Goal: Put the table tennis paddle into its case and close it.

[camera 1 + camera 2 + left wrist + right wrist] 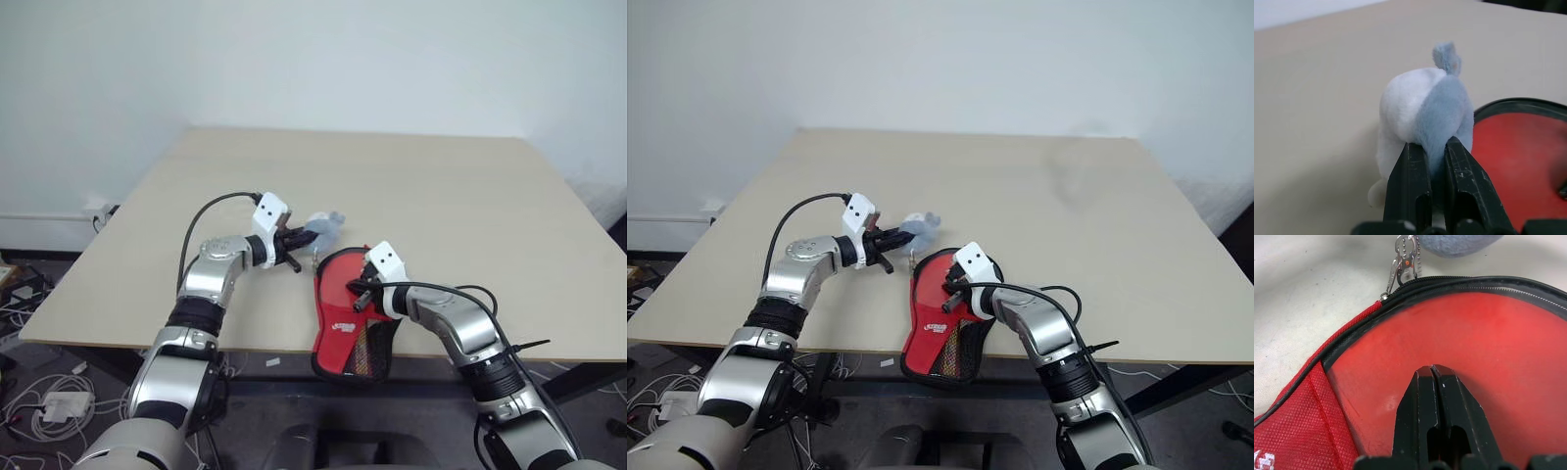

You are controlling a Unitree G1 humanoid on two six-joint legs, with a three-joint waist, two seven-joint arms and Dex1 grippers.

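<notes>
- Left gripper (1436, 161) has its two black fingers pinched on a small soft toy (1422, 110), pale white and grey-blue, held just off the table (470, 196), at about eleven o'clock from the case.
- In the left wrist view the toy bulges out past the fingertips, a little grey tuft sticking up on its far side.
- Right gripper (1432, 374) has its fingers pressed tight together, nothing between them, the tips resting on the round red front panel of the case.
- The paddle sits inside the red case (345, 328), hidden under the front panel; the case lies at the table's near edge, its lower end hanging over at six o'clock.
- The black zip edge of the case curves round the red panel, and the metal zipper pull (1403, 262) is at the case's far rim, just beside the toy.
</notes>
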